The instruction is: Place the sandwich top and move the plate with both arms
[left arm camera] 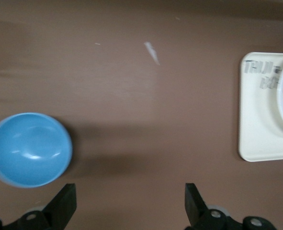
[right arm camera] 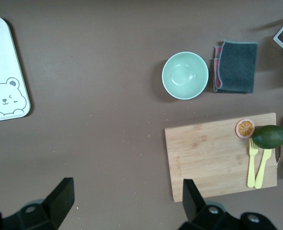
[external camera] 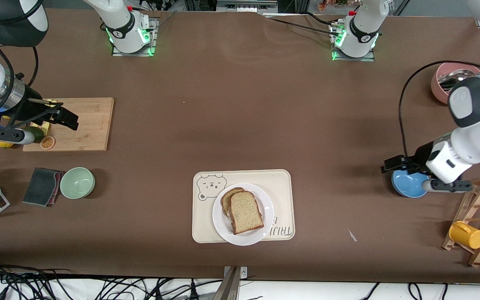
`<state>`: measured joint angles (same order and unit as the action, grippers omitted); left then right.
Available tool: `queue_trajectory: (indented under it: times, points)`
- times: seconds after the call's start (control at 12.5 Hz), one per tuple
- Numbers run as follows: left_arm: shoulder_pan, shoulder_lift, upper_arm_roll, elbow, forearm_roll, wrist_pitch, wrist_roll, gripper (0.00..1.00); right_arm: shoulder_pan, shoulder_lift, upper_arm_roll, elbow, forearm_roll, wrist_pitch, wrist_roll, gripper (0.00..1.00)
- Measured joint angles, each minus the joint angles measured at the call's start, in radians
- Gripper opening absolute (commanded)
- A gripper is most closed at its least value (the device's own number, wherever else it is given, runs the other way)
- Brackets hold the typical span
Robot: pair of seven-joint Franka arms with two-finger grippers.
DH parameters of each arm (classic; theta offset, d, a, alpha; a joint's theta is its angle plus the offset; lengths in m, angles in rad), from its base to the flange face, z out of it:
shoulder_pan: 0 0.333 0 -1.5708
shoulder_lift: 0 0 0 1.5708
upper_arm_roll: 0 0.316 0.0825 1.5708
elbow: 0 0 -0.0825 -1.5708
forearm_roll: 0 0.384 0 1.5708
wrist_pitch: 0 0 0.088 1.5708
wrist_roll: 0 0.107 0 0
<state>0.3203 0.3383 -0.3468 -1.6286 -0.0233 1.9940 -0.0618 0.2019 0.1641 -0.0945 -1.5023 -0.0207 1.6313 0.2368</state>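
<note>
Sandwich top point(external camera: 246, 211): speckled wholegrain slice, lying on a second slice point(external camera: 228, 197) whose crust shows at its edge; both on the plate point(external camera: 265, 204).

Plate: round, glossy white, resting on the cream tray point(external camera: 273, 179) with the bear drawing (plate overhangs the tray's edge nearest the front camera). It is well apart from both claws, roughly midway between them and lower on the table.

Left gripper point(external camera: 391, 163): fingers point(left arm camera: 64, 203) spread wide, nothing between them; it hangs over the brown table just beside the blue bowl point(external camera: 408, 183), toward the left arm's end. Arm moving.

Right gripper point(external camera: 68, 118): fingers point(right arm camera: 61, 196) spread wide, holding nothing; it hangs over the wooden cutting board point(external camera: 90, 125), toward the right arm's end. Arm waiting.

On or beside that board: dried orange slice point(right arm camera: 245, 128), avocado point(right arm camera: 270, 137), yellow fork and knife.

Near the board, closer to the front camera: pale green bowl point(external camera: 77, 182), with a dark grey cloth point(external camera: 42, 186) beside it.
</note>
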Motion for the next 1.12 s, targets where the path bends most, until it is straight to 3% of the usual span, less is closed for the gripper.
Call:
queue_trajectory:
  times: [0.88,1.04,1.12]
  points:
    - [0.04,-0.142,0.029,0.049,0.032,-0.186,-0.096,1.0,0.0,0.0,0.0,0.0,0.001,-0.003,0.0,1.0]
    - [0.026,-0.15,0.066,0.058,0.032,-0.194,-0.096,1.0,0.001,0.0,0.0,0.0,0.001,-0.003,0.0,1.0]
    - [-0.017,-0.15,0.12,0.059,0.032,-0.197,-0.096,1.0,0.001,0.0,0.0,0.0,0.001,-0.003,0.0,1.0]
